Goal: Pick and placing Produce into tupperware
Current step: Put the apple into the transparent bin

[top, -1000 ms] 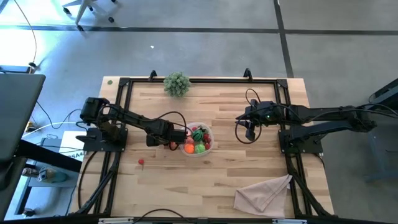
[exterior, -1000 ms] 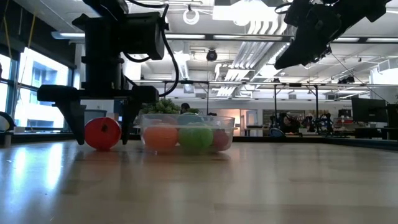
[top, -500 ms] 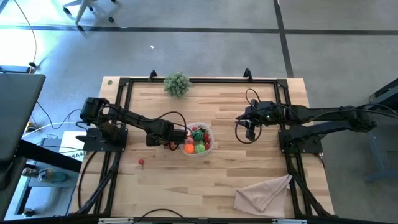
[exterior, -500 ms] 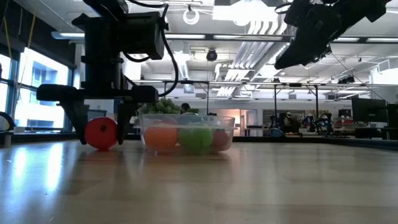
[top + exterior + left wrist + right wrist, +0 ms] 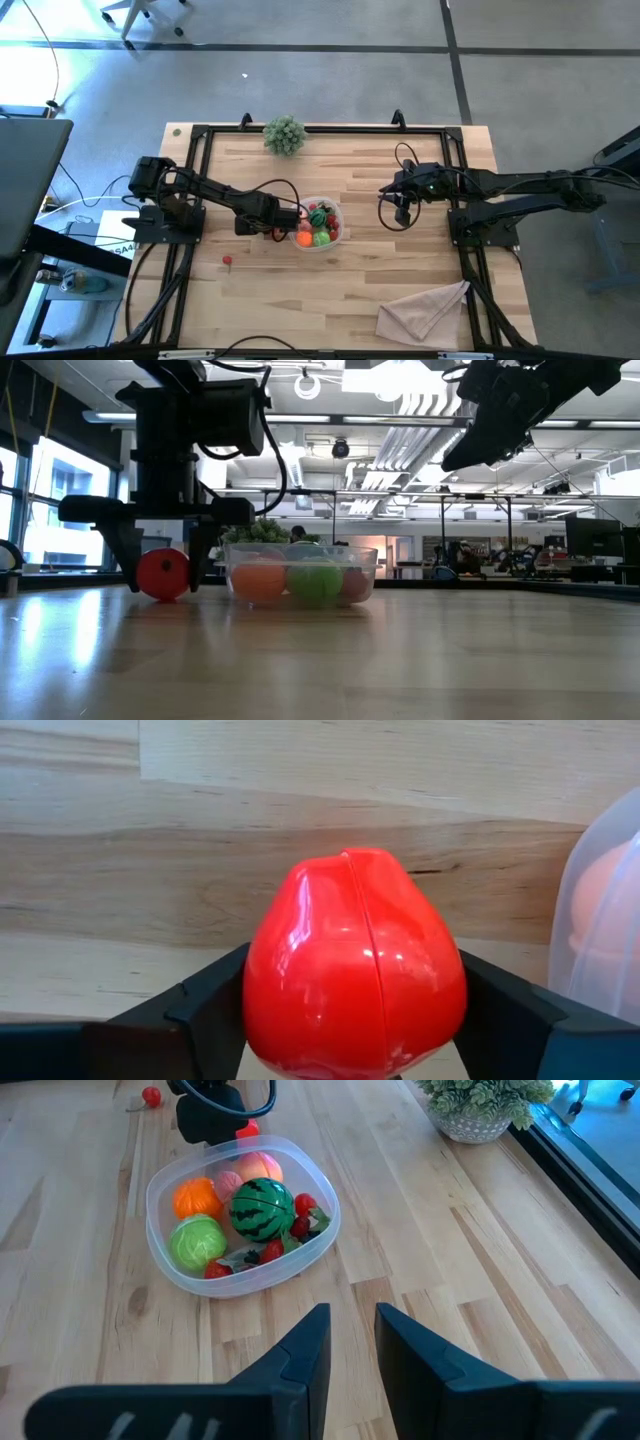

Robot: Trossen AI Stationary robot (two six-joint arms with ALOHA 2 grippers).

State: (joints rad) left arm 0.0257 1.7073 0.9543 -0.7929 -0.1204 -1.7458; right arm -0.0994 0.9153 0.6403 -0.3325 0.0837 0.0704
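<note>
A glossy red fruit stands on the wooden table just left of the clear tupperware. My left gripper points straight down over it and is shut on it. The tupperware holds an orange, a green cabbage, a striped green melon, a pink peach and small red berries. A tiny red piece of produce lies alone on the table toward the near left. My right gripper hangs in the air to the right of the tupperware, with a narrow gap between its fingers and nothing in it. My left gripper pinches the red fruit between its two fingers, one on each of its rounded sides. The fingers come from above, pointing down. The fruit's underside rests on the table, close beside the tupperware's left wall.
A bushy grey-green plant sprig stands at the table's far edge. A beige cloth lies crumpled at the near right. A black frame runs round the tabletop. Bare wood lies between the tupperware and the cloth.
My left gripper's fingers have drawn together onto the red fruit's sides. The gripper has stayed where it was, and the fruit remains on the table beside the tupperware.
</note>
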